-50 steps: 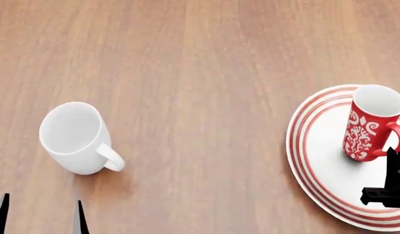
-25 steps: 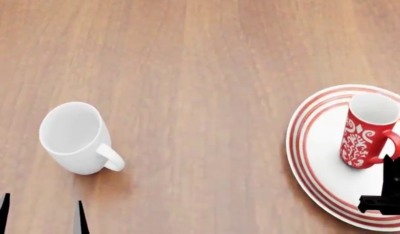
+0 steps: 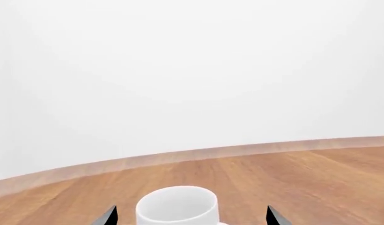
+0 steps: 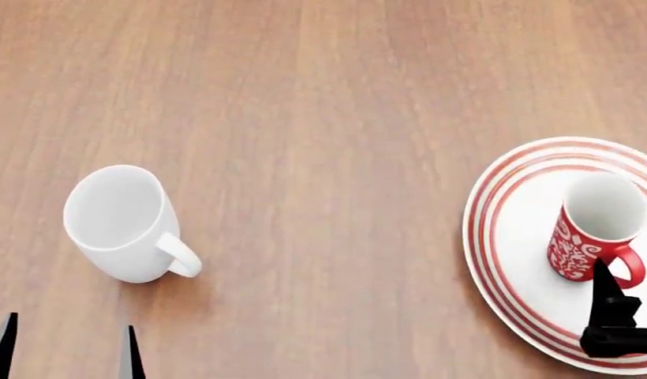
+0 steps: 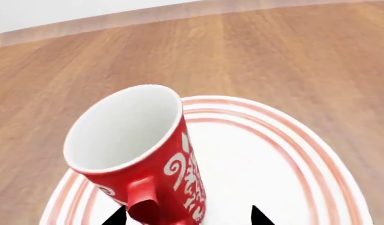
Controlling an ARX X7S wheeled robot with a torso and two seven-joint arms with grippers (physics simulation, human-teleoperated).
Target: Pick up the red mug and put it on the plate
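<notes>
At far left of the head view, left gripper (image 4: pixel 65 347) hangs with tips apart and empty, white mug (image 4: pixel 124 223) just ahead of it, well apart from the task; rightward, bare wooden table (image 4: pixel 323 118); at right, red mug (image 4: pixel 594 228) stands upright on the plate (image 4: pixel 503 237), handle toward right gripper (image 5: pixel 187 216); its tips are spread either side of the handle; contact cannot be told; right arm far nearer.
</notes>
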